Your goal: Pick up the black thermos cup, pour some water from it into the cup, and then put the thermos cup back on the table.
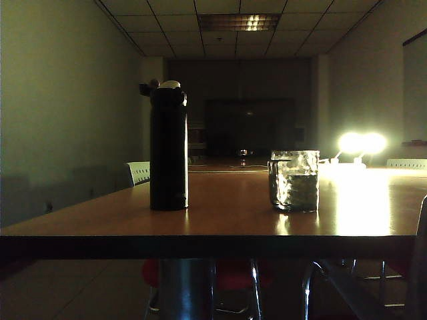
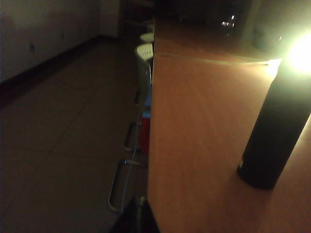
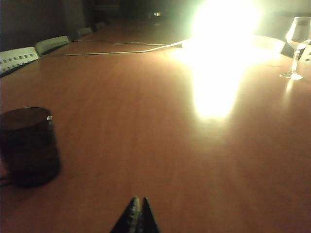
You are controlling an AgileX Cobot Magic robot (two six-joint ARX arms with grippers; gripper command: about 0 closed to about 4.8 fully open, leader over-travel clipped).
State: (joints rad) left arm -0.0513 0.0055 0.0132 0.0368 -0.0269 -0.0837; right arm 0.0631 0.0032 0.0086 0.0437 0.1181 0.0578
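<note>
Thermos (image 1: 168, 150) black, pale lid, upright; fingers (image 3: 137, 213) seemingly together.

On the table (image 1: 220, 213), in the exterior view, the black thermos cup (image 1: 168, 150) stands upright to the left and the cup (image 1: 293, 181) to its right, apart from it, both near the front edge; lamps (image 1: 362, 143) sit far behind on the right and chairs (image 1: 139, 173) line the left side. The left gripper (image 2: 138, 216), tips together, hangs at the table's left edge, the thermos ahead and to its right. The right gripper (image 3: 137, 213), tips together, sits low over the tabletop with the cup ahead to its left and a wine glass (image 3: 297, 46) far off to the right.
</note>
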